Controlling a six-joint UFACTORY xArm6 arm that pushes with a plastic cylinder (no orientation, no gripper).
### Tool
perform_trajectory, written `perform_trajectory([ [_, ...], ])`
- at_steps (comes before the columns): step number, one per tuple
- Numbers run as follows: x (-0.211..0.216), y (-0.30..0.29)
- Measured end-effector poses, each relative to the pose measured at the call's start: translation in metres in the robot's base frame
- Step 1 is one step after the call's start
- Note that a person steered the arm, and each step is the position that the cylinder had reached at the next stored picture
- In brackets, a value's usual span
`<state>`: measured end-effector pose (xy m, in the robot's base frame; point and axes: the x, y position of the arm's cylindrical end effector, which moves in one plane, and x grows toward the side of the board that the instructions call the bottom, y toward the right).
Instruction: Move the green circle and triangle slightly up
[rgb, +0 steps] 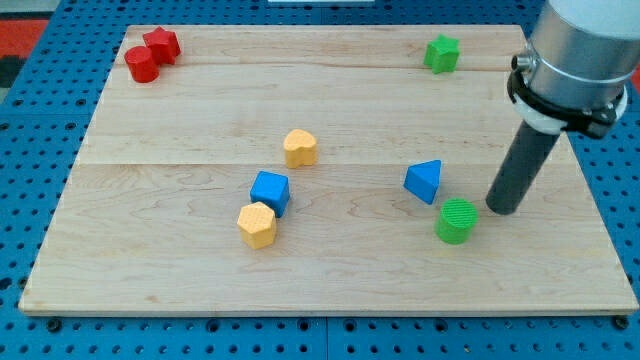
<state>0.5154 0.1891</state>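
Note:
The green circle (457, 221) is a short green cylinder at the view's lower right of the wooden board. The blue triangle (424, 181) sits just up and left of it, a small gap between them. My tip (503, 208) rests on the board just right of the green circle and slightly above it, close to it but apart. The dark rod rises from the tip toward the view's upper right into the grey arm.
A green star (441, 53) lies at the top right. A red star (161, 44) and a red cylinder (141, 65) touch at the top left. A yellow heart (299, 148), a blue cube (270, 191) and a yellow hexagon (257, 225) sit mid-board. The board's right edge (600, 210) is near the tip.

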Motion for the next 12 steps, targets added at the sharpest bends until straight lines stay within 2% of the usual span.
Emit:
perform_trajectory([
  [1,0.039,0.005],
  [2,0.021,-0.038],
  [4,-0.037,-0.049],
  [5,-0.021,-0.060],
  [6,0.030,-0.040],
  [7,0.044,-0.050],
  [8,-0.004,-0.087],
  [9,-0.024,-0.108],
  [10,-0.013,-0.101],
  [11,-0.047,-0.085],
  [12,-0.116,-0.091],
])
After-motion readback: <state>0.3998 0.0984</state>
